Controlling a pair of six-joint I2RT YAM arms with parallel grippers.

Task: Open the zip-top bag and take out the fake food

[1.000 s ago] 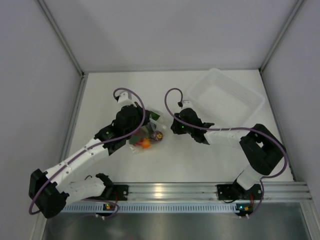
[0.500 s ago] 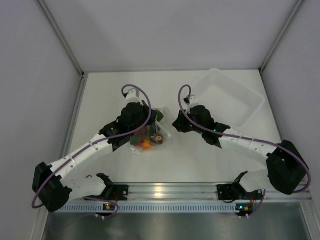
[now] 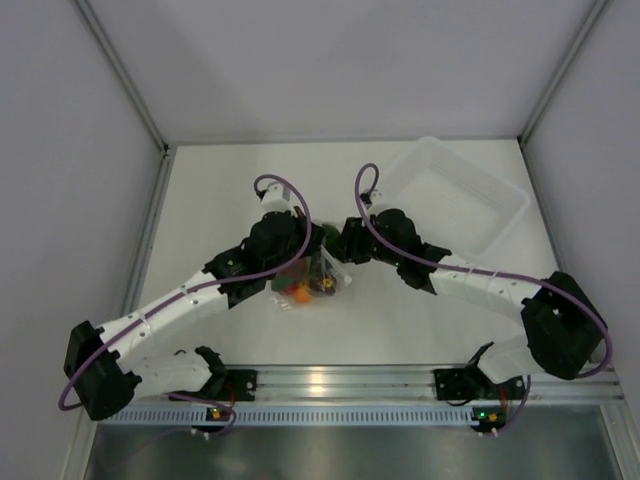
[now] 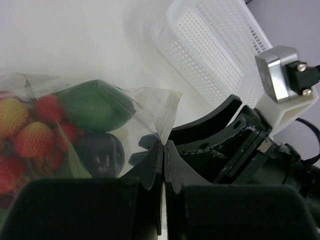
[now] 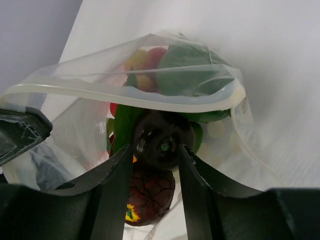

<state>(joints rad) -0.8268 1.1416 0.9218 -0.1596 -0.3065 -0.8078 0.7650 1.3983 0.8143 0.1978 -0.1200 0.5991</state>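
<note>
From the top camera, the small clear crinkly plastic zip-top bag [image 3: 322, 284] is held up over the white table [image 3: 230, 180] just below the middle of the frame, between the two arms. The fake food [image 3: 299, 291], small plastic fruits and vegetables in red, orange, green and dark maroon, sits packed inside it. My left gripper [image 3: 303, 263] is at the bag's upper left side and my right gripper [image 3: 339, 250] is at its upper right corner. The two come close together over the bag. The rigid translucent white rectangular tub [image 3: 450, 200] is in the upper right, well apart from the bag.

On the left wrist camera, the left gripper's black fingers [image 4: 152, 167] are pressed together at lower centre, pinching a peak of the bag's clear film. Left of them I can see red berries, a green piece and a dark maroon piece through the plastic. The right gripper's black body fills the lower right, just beside my pinch. The tub's perforated wall runs across the top right.

On the right wrist camera, the bag's mouth gapes towards me, its pale zip rim arching across the upper half. The right jaws stand apart at bottom centre, one on each side of the dark maroon round piece [image 5: 163, 139]. I cannot tell whether they touch it.
</note>
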